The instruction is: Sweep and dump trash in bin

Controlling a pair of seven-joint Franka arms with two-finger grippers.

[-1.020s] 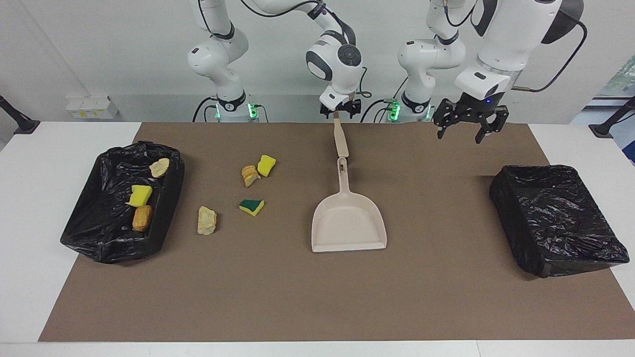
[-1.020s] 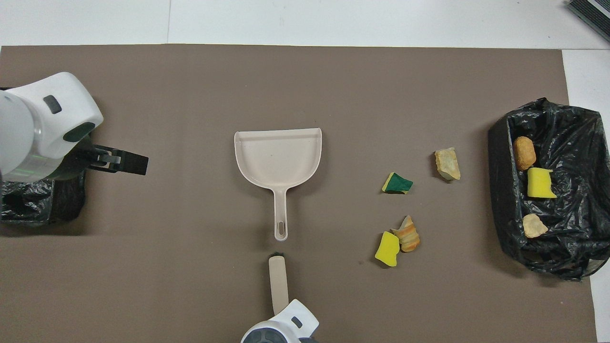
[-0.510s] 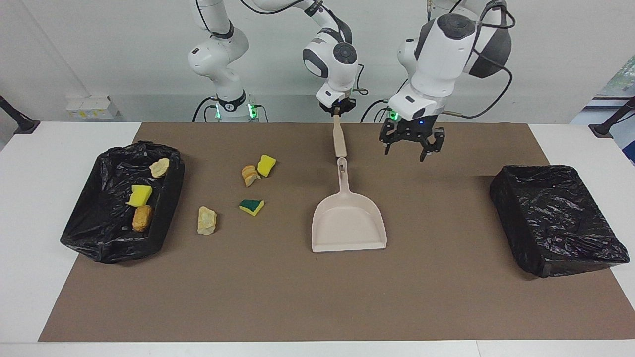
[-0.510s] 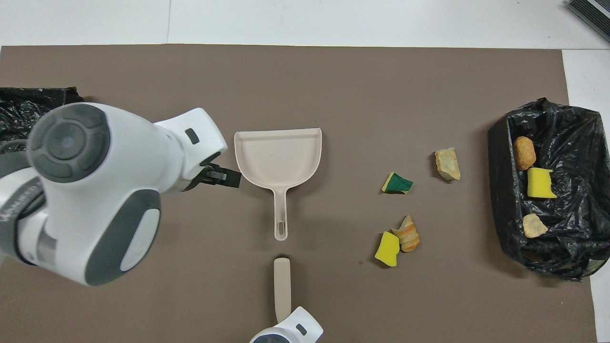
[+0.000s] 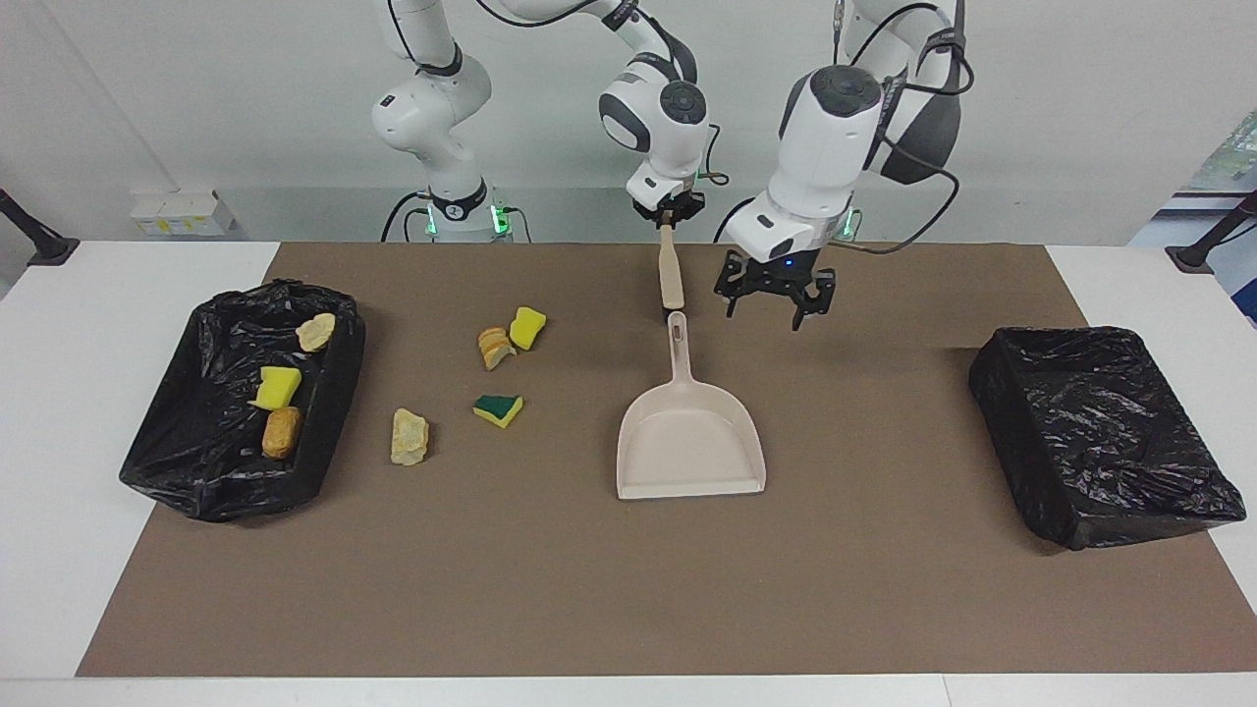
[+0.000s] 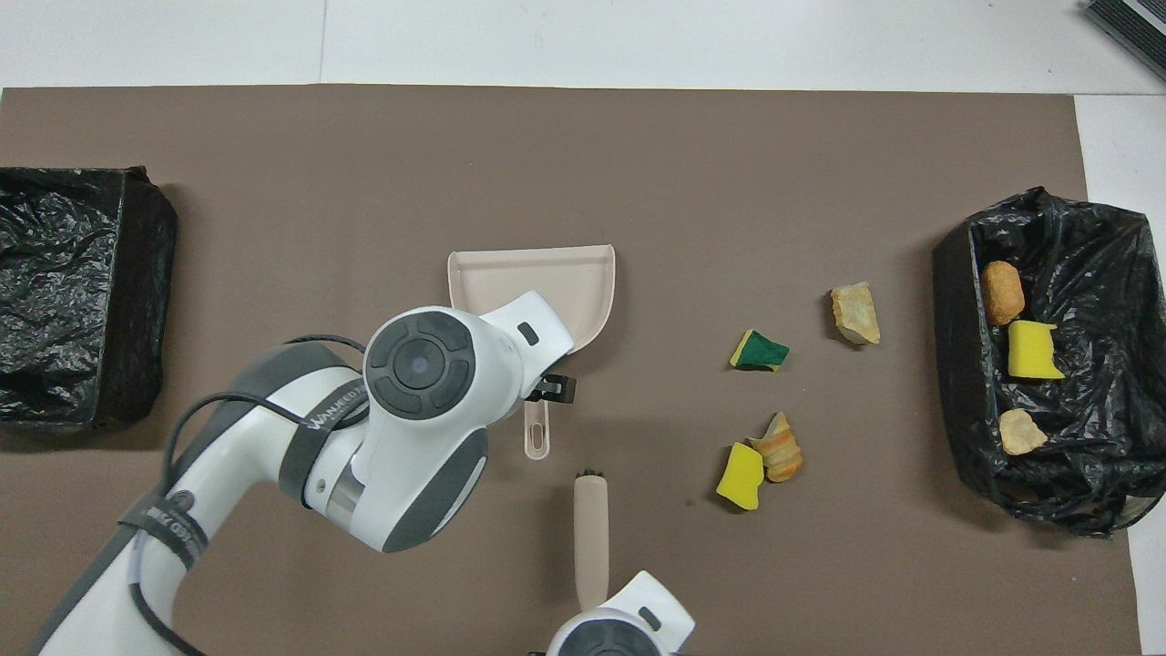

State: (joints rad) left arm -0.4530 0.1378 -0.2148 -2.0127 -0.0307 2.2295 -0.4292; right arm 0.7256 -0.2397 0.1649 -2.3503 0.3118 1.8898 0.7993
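Left gripper (image 5: pixel 775 302) now over dustpan (image 5: pixel 689 440) handle, fingers spread — right gripper (image 5: pixel 669 215) clenched on brush (image 5: pixel 671 275).

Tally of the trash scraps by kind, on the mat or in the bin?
Yellow sponge pieces: 3 (on mat, green-backed on mat, in bin)
Tan-orange bread-like chunks: 4 (on mat, in bin)
Total: 7, with 4 on the mat, 3 in the bin
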